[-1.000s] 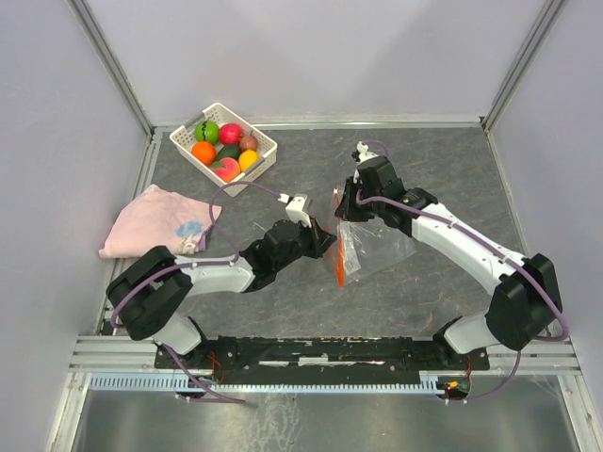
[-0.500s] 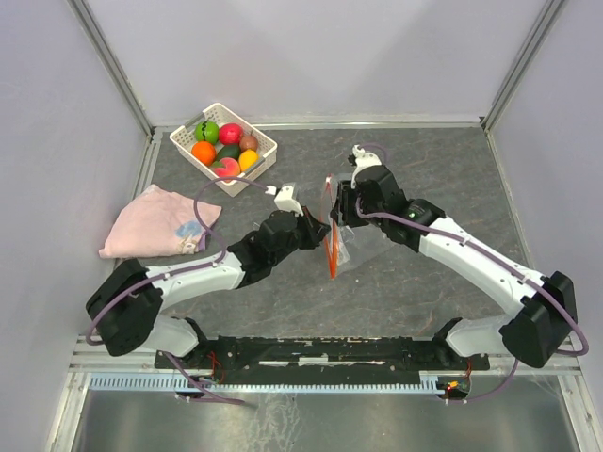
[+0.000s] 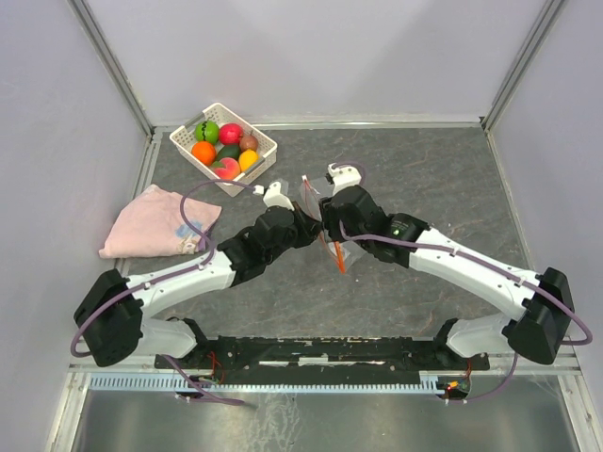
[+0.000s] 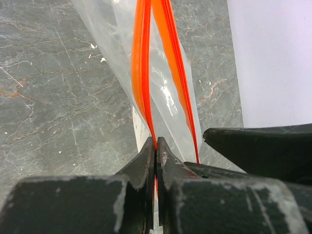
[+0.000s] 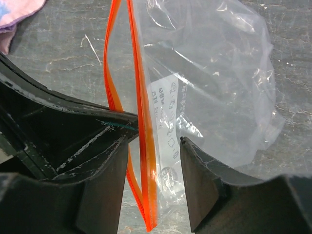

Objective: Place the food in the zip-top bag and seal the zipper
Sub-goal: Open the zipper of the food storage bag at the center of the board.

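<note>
From their bases at the near edge, both arms stretch forward and inward, forearms low over the tabletop [image 3: 424, 179], so that the wrists meet nose to nose around the middle of it

The left end effector [image 4: 156, 146] is clamped tight on one lip of the zipper [image 4: 144, 73], its fingers pressed together on the orange strip. The right end effector [image 5: 153, 146] faces it with fingers parted; the other orange lip runs between them, and neither finger appears to press on it, so it grips nothing

The zip-top bag [image 5: 214, 73] hangs from that pinch between the two wrists, clear, crumpled and empty, with its lower part over the tabletop. Its mouth is unsealed, the two strips standing a little apart

Farther back on the left, all the food [image 3: 221, 146] lies in the white basket [image 3: 267, 148], well apart from the bag. By my reading the task is only at opening the mouth: no piece is bagged yet, and filling and sealing are both left to do
</note>
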Controlling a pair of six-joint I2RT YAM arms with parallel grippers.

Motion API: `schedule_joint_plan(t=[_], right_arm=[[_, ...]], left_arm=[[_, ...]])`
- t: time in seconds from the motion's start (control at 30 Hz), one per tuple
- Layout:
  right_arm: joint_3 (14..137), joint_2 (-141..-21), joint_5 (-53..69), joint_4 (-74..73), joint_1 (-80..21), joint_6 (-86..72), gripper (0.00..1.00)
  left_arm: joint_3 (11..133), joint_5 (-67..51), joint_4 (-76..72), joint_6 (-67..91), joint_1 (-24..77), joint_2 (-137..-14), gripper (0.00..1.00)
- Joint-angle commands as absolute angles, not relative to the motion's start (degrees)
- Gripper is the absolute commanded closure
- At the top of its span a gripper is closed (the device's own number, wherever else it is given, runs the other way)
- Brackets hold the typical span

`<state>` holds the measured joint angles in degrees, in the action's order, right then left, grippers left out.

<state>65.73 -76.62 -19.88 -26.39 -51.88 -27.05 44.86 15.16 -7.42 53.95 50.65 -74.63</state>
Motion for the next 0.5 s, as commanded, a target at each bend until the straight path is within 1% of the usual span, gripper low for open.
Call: schedule_joint_plan(t=[0.0,0.13,0.27,0.33,0.47], right_arm=[[67.51,-77.73,-26.48,-26.22,-54.38,-24.29,0.45],[67.5,-78.73,-30.28,-27.02,-55.37,-22.76,0.44],[67.12,-78.13,-36.32,-27.53,-55.45,-21.8,0.47],[66.66,-77.48,-38.96,-26.94,-55.43,-20.95,0.5],[66.37,-77.11,-44.17,-26.18,-55.44,-19.54,0.59]], left_arm=[[48.31,18.1,-4.09,58.16,50.9,-72.95,0.97],[48.33,17.77,-3.83,58.27,50.97,-72.57,0.97],[48.41,17.76,-3.09,57.9,50.93,-72.21,0.97],[48.5,17.66,-2.46,57.63,50.91,-72.09,0.97],[48.53,16.48,-1.82,56.92,50.97,-71.86,0.97]])
